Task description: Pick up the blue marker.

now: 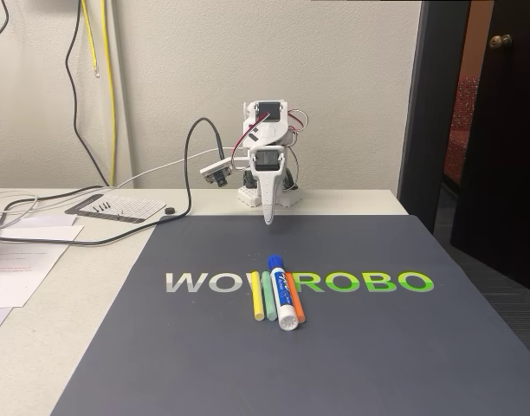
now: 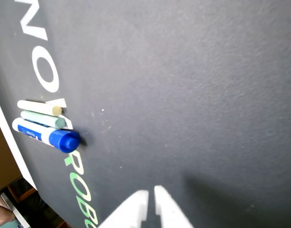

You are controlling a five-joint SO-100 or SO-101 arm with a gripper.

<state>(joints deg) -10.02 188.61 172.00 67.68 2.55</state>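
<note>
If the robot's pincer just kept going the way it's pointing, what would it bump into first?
Probably just the dark mat. The pincer points down, its tips close together, above the mat's far edge. The blue marker and the colored sticks lie nearer the camera, seemingly off that line, though depth is hard to judge.

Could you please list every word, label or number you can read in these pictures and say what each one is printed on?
"WO" and "ROBO": large letters on the dark mat in the fixed view; the sticks and the blue marker cover the middle letters.
"ROB": green letters on the mat in the wrist view, cut off at the edge.
Blue print on the marker barrel: too small to read.
Paper sheet by the cables: marks too small to read.
</note>
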